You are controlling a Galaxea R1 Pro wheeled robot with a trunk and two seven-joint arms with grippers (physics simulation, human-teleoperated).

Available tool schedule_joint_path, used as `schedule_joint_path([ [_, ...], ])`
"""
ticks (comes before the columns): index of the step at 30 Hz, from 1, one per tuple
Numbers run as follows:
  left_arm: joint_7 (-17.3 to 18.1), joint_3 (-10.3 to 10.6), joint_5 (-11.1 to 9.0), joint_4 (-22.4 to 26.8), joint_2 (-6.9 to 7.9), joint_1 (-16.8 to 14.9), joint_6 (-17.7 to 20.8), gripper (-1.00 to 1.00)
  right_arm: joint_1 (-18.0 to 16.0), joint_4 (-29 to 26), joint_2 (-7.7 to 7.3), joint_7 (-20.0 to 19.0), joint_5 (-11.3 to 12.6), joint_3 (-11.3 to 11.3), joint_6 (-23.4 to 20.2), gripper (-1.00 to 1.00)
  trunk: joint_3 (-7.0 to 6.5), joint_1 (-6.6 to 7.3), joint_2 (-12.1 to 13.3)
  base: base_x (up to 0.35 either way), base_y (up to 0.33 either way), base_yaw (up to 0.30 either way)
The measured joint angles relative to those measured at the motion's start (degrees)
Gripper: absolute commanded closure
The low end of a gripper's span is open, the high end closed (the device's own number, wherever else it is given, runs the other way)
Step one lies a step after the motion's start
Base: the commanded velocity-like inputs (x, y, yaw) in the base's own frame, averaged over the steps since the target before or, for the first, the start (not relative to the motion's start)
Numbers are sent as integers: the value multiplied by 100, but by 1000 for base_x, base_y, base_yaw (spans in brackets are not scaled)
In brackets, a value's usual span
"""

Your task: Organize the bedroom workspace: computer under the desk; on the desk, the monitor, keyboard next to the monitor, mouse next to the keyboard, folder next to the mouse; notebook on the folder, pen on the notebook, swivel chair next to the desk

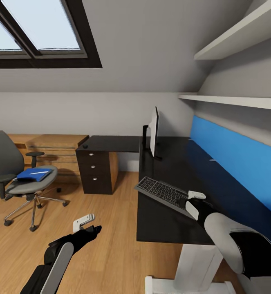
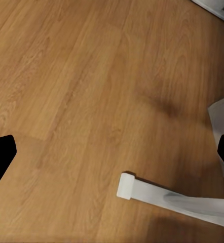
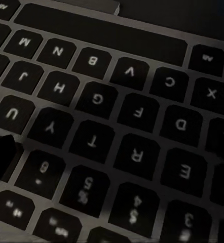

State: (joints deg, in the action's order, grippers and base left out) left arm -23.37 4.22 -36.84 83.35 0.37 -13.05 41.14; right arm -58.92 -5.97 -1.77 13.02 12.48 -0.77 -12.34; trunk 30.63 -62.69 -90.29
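Bedroom (image 1: 151, 49) under a sloped grey ceiling with dark-framed skylights and light wood floor. Desk (image 1: 172, 171), L-shaped with glossy black top, blue back panel and a black drawer unit, along the right wall. Swivel chair (image 1: 12, 171), grey, well apart from the desk at far left, turned partly toward it. Monitor (image 1: 153, 131) upright on the desk, seen nearly edge-on. Keyboard (image 1: 162, 192) lying aslant at the desk's front edge, one corner hanging past it. Folder (image 1: 33, 174), bright blue, flat on the chair seat, with pen (image 1: 40, 173), a pale thin stick, on top. Right gripper (image 1: 194, 202) at the keyboard's near end, keys close up in the right wrist view; grasp cannot be told. Left gripper (image 1: 86, 223) hanging over bare floor, fingers spread wide.
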Motion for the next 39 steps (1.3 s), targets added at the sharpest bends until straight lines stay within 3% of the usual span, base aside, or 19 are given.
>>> schedule_joint_path([
  [19,3,-1,-1,-105,0,0,0,-100,8,30,1,5,49,-9,222,-100,-340,417,763,0,0,0],
  [31,4,-1,7,-115,1,0,1,-100,14,30,1,5,41,-12,249,-100,-340,418,764,0,0,0],
  [39,4,0,15,-115,-1,0,-4,-100,14,31,13,5,40,-22,258,-100,-340,420,764,211,0,0],
])
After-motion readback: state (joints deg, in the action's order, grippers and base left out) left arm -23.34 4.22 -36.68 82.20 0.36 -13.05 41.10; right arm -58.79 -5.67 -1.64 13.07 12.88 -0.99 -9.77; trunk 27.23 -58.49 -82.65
